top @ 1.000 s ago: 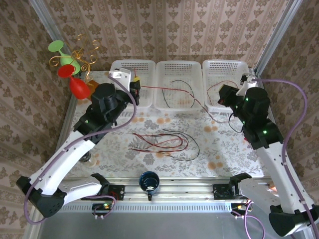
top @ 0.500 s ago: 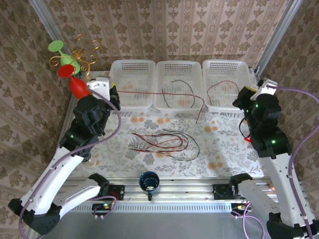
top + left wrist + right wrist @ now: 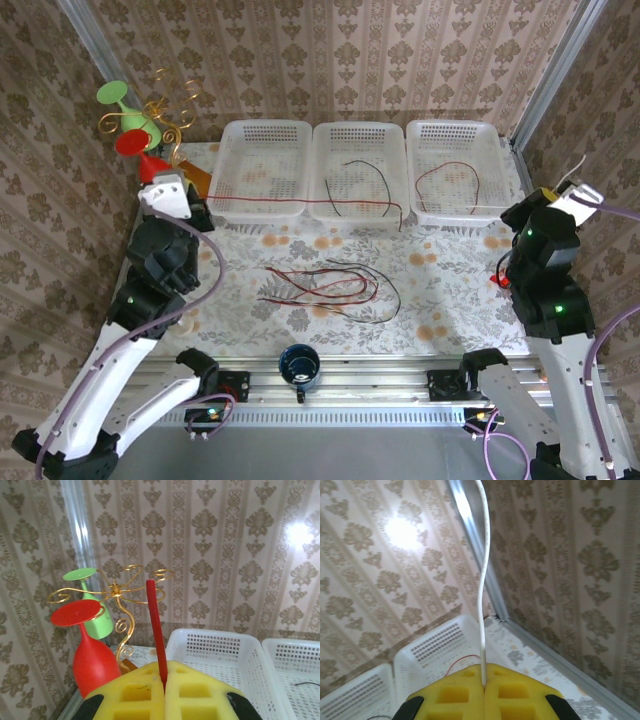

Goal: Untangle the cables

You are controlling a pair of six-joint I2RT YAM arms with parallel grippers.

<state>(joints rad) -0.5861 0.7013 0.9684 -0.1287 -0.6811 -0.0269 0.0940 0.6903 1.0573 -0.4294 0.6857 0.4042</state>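
Looks like a robotics lab cell dressed up as a home. Has damask wallpaper (image 3: 330, 60) on flat panels set between bare metal posts (image 3: 553, 78), and a floral tablecloth (image 3: 450, 290) ending at an aluminium rail (image 3: 380, 383) with two robot arms (image 3: 158, 262) bolted to it. Holds homely props too: a gold stand (image 3: 120, 605) with red and green glasses (image 3: 92, 652), a mug (image 3: 299, 365), white baskets (image 3: 360, 128).

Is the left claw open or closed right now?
Shut: the left gripper's yellow pads meet, pinching a red cable between them.
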